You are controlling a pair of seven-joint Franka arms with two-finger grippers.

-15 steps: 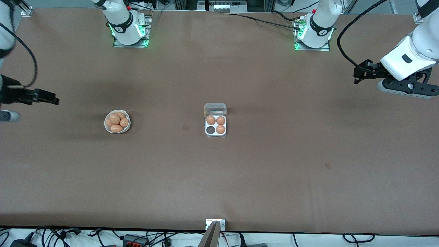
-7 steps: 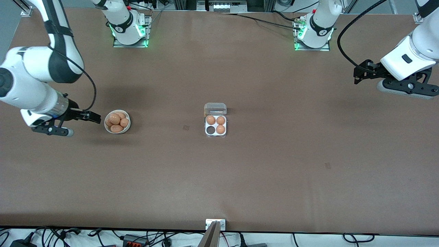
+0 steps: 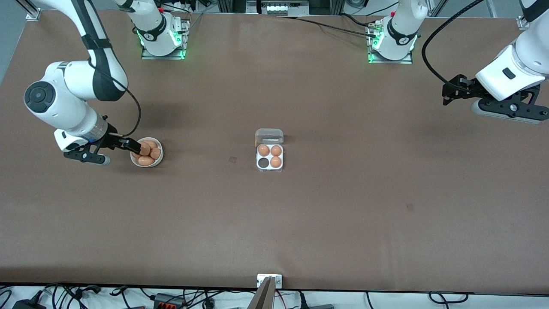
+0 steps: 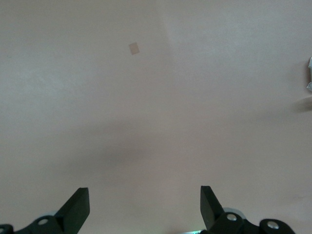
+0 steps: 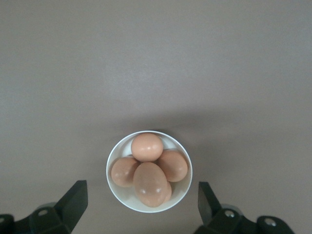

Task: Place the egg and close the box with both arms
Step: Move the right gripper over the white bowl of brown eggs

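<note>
The clear box (image 3: pixel 269 157) lies mid-table with its lid (image 3: pixel 269 136) open. Three of its cells hold eggs; the cell (image 3: pixel 262 162) nearest the front camera toward the right arm's end is empty. Several orange-brown eggs (image 3: pixel 146 161) lie in a white bowl (image 3: pixel 159 160) toward the right arm's end. My right gripper (image 3: pixel 134 146) is open and empty over the bowl's rim. In the right wrist view the gripper (image 5: pixel 141 197) is above the bowl (image 5: pixel 113 187) and the eggs (image 5: pixel 147 146). My left gripper (image 3: pixel 447 94) waits, open and empty, over bare table at the left arm's end, as the left wrist view (image 4: pixel 144 202) shows.
The brown table (image 3: pixel 343 206) has small dark marks (image 3: pixel 232 159) between bowl and box. Both arm bases (image 3: pixel 162 36) stand along the table's edge farthest from the front camera. Cables lie off the nearest edge.
My right arm has swung in from its end of the table toward the bowl, and its gripper now hangs over the bowl's rim. The left arm has not moved.
</note>
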